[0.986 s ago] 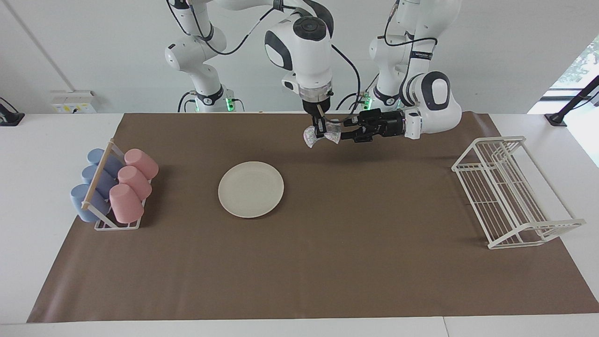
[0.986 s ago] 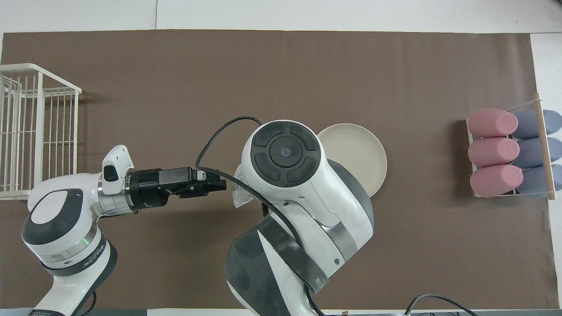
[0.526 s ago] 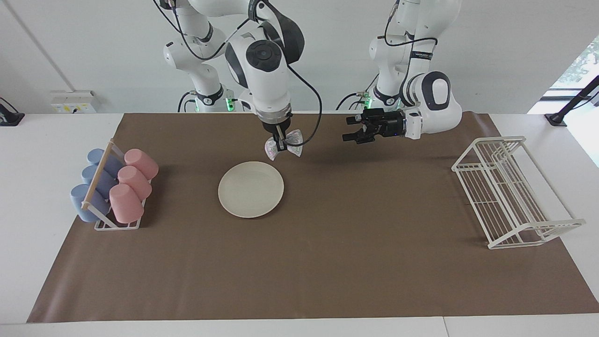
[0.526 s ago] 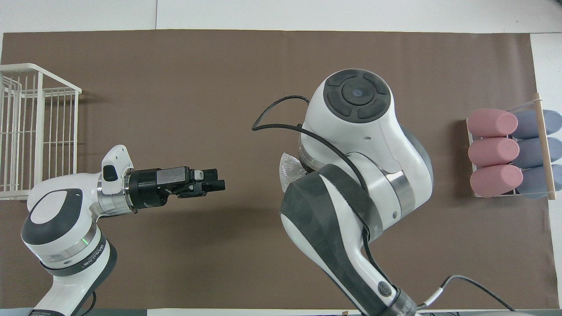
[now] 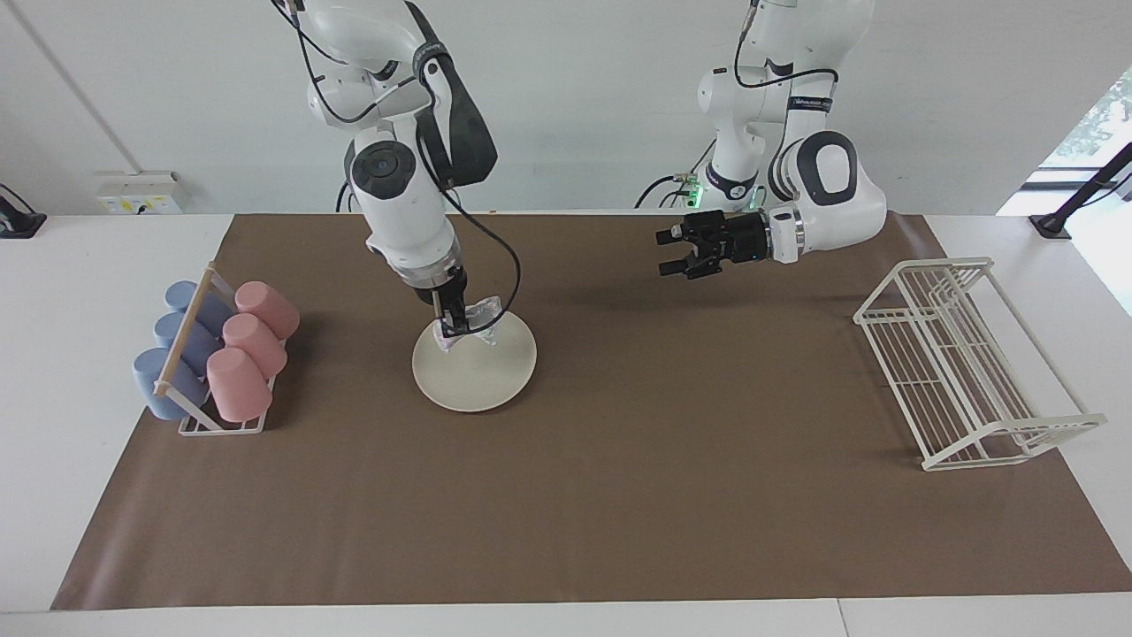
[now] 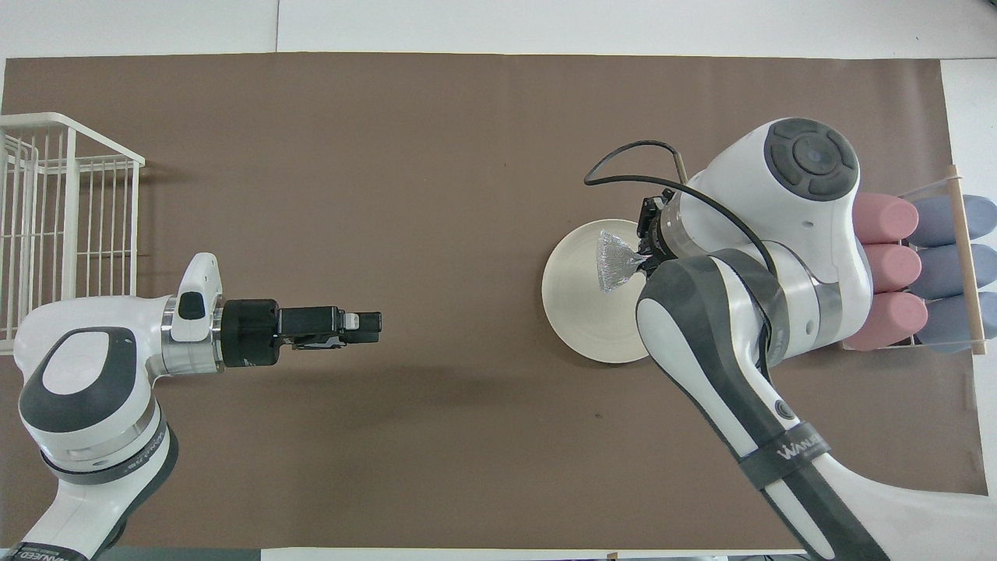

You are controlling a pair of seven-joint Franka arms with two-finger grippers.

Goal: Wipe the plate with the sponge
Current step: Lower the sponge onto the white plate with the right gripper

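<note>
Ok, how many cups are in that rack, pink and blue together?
6, all lying in the cup rack at the right arm's end: three pink cups in a row, three blue cups beside them. More may be hidden.

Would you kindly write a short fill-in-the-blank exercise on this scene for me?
1. The right end effector is shut on the ____.
2. The sponge hangs over the ____.
3. The left end effector, waiting over the brown mat, is ____.
4. The cup rack holds pink and ____ cups.

Missing words: sponge; plate; open; blue
</note>
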